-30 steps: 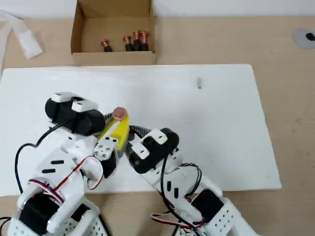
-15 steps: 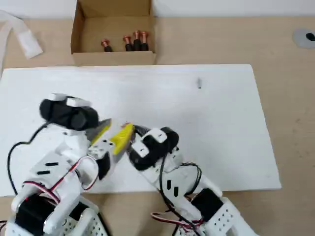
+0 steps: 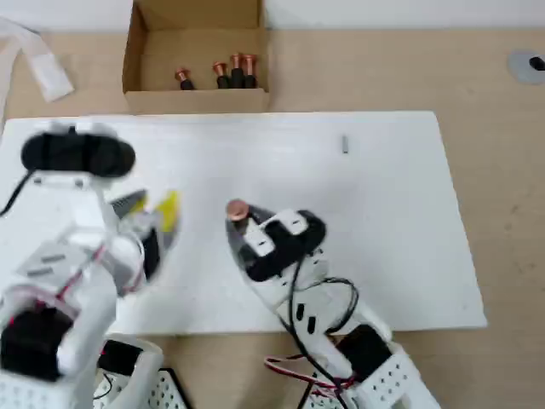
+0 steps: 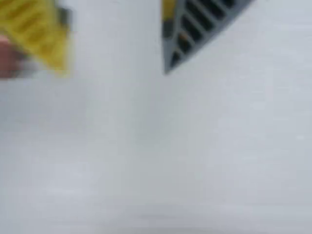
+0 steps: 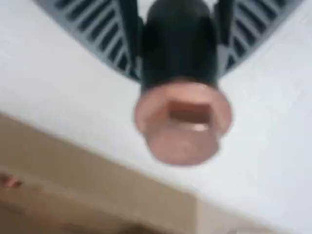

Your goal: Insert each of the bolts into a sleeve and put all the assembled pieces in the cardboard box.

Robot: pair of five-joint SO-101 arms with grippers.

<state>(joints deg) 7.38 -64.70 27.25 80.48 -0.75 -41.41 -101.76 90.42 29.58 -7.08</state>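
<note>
My right gripper (image 3: 243,223) is shut on an assembled piece (image 3: 238,210), a black sleeve (image 5: 179,46) with the bolt's copper head (image 5: 182,122) sticking out past the fingertips. It hovers over the middle of the white board (image 3: 375,221). To its left, my left gripper (image 3: 150,206) is open with nothing between the yellow finger (image 4: 36,29) and the grey finger (image 4: 195,29), well apart from the piece. The cardboard box (image 3: 132,60) stands at the back left and holds several assembled pieces (image 3: 226,72).
A small grey part (image 3: 345,145) lies on the board's far right side. A white strip (image 3: 43,68) lies left of the box, and a grey disc (image 3: 528,66) sits at the table's far right. Bare wooden table surrounds the board.
My left gripper let go of the piece, opened and swung away to the left. The right gripper kept the piece and shifted slightly forward and to the right.
</note>
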